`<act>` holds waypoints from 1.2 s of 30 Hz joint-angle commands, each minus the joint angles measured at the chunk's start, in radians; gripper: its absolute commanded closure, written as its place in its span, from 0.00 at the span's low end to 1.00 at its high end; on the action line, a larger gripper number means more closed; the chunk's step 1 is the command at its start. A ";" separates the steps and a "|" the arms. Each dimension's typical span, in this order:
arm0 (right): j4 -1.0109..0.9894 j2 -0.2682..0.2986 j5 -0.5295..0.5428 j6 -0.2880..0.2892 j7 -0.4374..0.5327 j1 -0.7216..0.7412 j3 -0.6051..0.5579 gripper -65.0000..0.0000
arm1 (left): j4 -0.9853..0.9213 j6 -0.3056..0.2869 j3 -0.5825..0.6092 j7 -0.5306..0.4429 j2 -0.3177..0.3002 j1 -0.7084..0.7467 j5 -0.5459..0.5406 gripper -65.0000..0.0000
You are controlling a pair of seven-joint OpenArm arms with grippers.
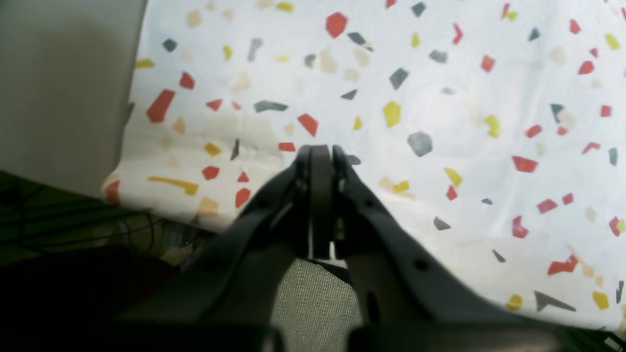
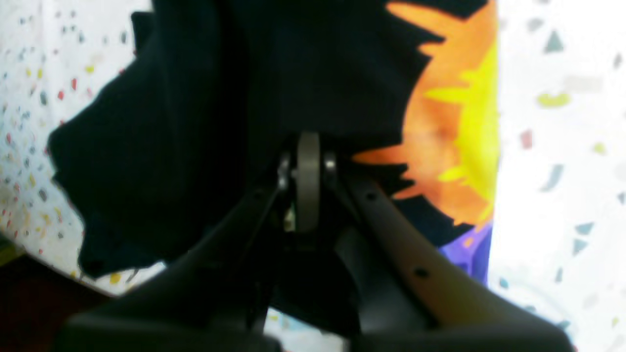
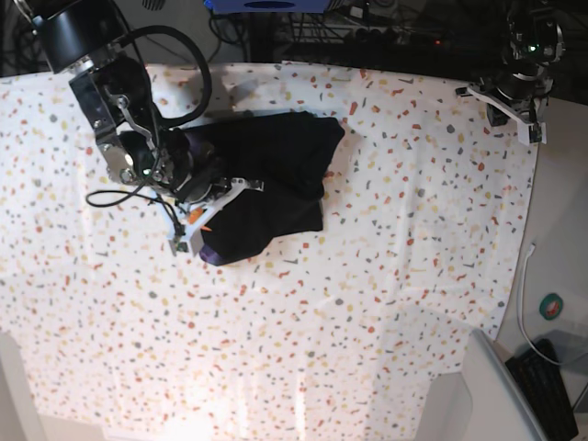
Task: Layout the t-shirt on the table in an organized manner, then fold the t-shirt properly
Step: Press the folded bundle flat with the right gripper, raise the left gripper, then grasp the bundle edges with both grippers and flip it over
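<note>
The black t-shirt lies crumpled on the speckled table, left of its middle and toward the far side. In the right wrist view the t-shirt fills the centre, with its orange-yellow sun print and a bit of purple at the right. My right gripper is shut at the cloth, which bunches toward its tips; it sits at the shirt's left edge in the base view. My left gripper is shut and empty above bare table, at the far right corner.
The table's right edge runs close to my left gripper, with grey floor beyond it. A keyboard and a white cable lie off the table at the lower right. Cables and equipment stand behind the far edge.
</note>
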 commanded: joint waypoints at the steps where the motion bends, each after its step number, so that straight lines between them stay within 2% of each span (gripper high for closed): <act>1: 0.018 -0.010 0.010 0.005 0.012 0.018 -0.013 1.00 | 0.014 0.006 -0.003 -0.017 -0.012 0.004 -0.001 1.00; 10: -0.085 -0.163 0.010 0.005 0.014 0.168 -0.082 1.00 | 0.018 0.006 0.006 -0.017 0.017 -0.017 -0.001 1.00; 14: -0.092 -0.178 0.011 0.005 0.006 0.227 -0.125 1.00 | 0.020 0.006 0.006 -0.017 0.028 -0.019 -0.001 1.00; 19: -0.060 -0.157 0.011 0.005 0.009 0.225 -0.130 1.00 | 0.021 0.004 0.006 -0.017 0.028 -0.019 -0.001 1.00; 23: -0.155 -0.155 0.010 0.005 0.012 0.222 -0.133 1.00 | 0.023 0.004 0.007 -0.017 0.043 -0.020 -0.007 1.00; 30: -0.077 -0.149 0.010 0.005 0.006 0.142 -0.203 1.00 | 0.086 0.004 0.107 -0.016 0.043 -0.036 -0.194 1.00; 33: 0.081 -0.076 0.011 0.002 0.005 0.088 -0.180 1.00 | 0.153 0.004 0.141 -0.016 0.043 -0.033 -0.235 1.00; 36: 0.265 0.024 0.011 0.002 0.005 0.004 -0.082 1.00 | 0.198 0.004 0.181 -0.016 0.043 -0.036 -0.285 1.00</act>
